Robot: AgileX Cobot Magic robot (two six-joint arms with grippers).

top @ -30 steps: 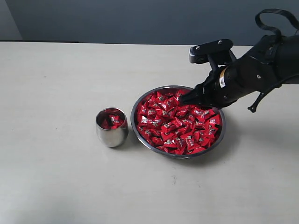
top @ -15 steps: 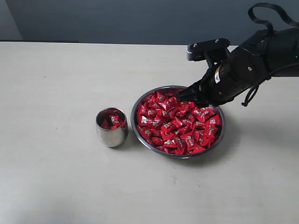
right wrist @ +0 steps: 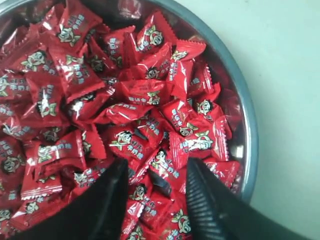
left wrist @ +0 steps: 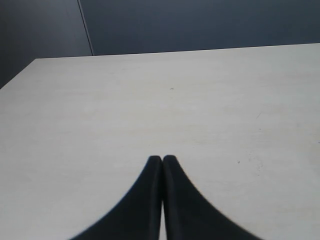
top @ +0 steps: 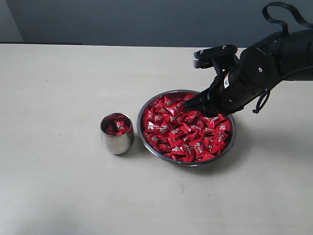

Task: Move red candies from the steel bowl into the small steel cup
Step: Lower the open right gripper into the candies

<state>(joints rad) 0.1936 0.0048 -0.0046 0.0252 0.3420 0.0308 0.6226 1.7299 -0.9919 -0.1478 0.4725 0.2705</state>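
Observation:
The steel bowl [top: 144, 108] sits mid-table, heaped with red candies [top: 183, 132]. To its left stands the small steel cup [top: 117, 139] with a few red candies [top: 117, 126] inside. My right gripper [top: 188, 104] hangs open just over the bowl's far side, its tips above the pile. In the right wrist view the two black fingers [right wrist: 210, 200] hang over red candies [right wrist: 155, 170] near the bowl's rim [right wrist: 248, 135], with nothing pinched. My left gripper [left wrist: 162, 159] is shut and empty over bare table, out of the exterior view.
The pale tabletop [top: 63, 88] spreads on all sides of the cup and bowl. A dark wall [top: 122, 19] runs behind the table's far edge. My right arm's black body [top: 264, 68] and cable loop reach in from the right.
My right gripper has shifted a little to the left and lower over the bowl's far side. Its jaws keep the same width. Cup, bowl and candies have not moved.

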